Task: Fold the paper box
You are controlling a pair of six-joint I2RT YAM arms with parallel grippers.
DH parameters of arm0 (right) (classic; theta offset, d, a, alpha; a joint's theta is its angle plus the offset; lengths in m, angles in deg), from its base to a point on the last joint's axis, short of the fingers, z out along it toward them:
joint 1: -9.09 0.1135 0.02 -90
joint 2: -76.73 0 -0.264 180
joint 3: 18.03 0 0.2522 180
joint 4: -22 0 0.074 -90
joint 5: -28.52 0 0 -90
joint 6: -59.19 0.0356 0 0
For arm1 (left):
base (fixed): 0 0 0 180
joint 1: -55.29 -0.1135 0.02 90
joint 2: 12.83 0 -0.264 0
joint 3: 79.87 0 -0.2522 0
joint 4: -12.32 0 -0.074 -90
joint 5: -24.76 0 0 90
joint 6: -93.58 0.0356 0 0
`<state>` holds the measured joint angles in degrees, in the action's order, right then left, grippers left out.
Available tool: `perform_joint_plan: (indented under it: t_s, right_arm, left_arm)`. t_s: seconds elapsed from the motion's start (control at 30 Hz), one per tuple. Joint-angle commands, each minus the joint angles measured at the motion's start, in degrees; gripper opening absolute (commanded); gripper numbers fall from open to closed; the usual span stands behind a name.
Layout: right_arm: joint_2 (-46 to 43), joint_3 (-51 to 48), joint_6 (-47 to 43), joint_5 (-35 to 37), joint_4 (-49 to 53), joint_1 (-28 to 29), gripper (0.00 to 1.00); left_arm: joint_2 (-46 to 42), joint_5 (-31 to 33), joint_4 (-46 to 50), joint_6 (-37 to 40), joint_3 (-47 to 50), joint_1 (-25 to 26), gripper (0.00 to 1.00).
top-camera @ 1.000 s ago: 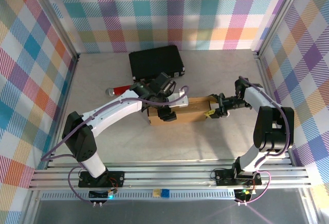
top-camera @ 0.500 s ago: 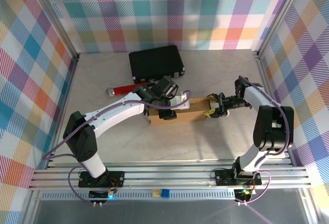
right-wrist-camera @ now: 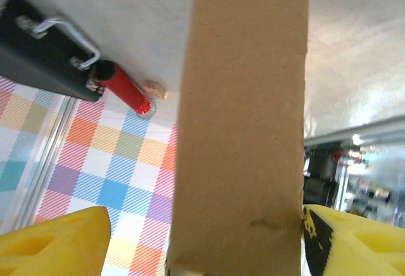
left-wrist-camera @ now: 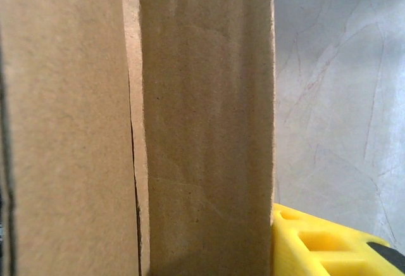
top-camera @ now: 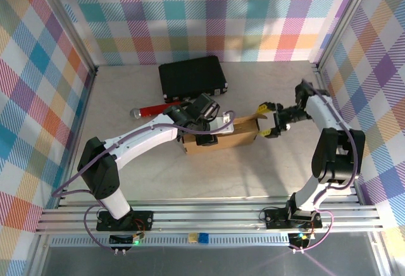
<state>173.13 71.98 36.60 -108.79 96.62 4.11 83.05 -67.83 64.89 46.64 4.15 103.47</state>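
Note:
The paper box is a brown cardboard piece lying mid-table with its right end flap raised. My left gripper sits on the box's left part. In the left wrist view one yellow finger presses a cardboard panel's edge, and the other finger is hidden behind cardboard. My right gripper stands open at the box's right end. In the right wrist view the flap stands between the yellow fingers, apart from the left fingertip and touching the right one.
A black hard case with a metal handle lies at the back centre. A red cylinder with a silver end lies left of the box. Aluminium frame rails run along the near edge, and checked walls enclose the table.
My right gripper has opened and drawn up and to the right, and the box's right flap has risen. My left gripper has narrowed onto the box's left part.

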Motion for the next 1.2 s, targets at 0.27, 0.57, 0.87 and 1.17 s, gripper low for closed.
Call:
perform_joint_plan:
  t_s: [0.27, 0.57, 0.87, 1.17]
  right_arm:
    - [-14.31, 12.52, -39.41, 20.87, -0.14, -3.08, 0.62]
    - [-29.08, 0.58, -72.06, 28.7, -11.15, 8.33, 0.6]
    - [-30.28, -4.73, -90.94, 27.24, -5.67, 14.75, 0.54]
    - [-27.48, -6.68, -100.26, 30.27, -4.56, 18.58, 0.53]
  left_arm:
    - [-4.18, -3.96, 4.89, 0.24, 1.16, -1.46, 0.51]
    - [-6.64, -4.53, 6.59, 0.17, 3.26, -2.06, 0.53]
    - [-7.28, -4.36, 6.64, 0.44, 4.24, -2.17, 0.54]
    - [-7.46, -4.61, 6.54, 0.44, 4.52, -2.31, 0.54]
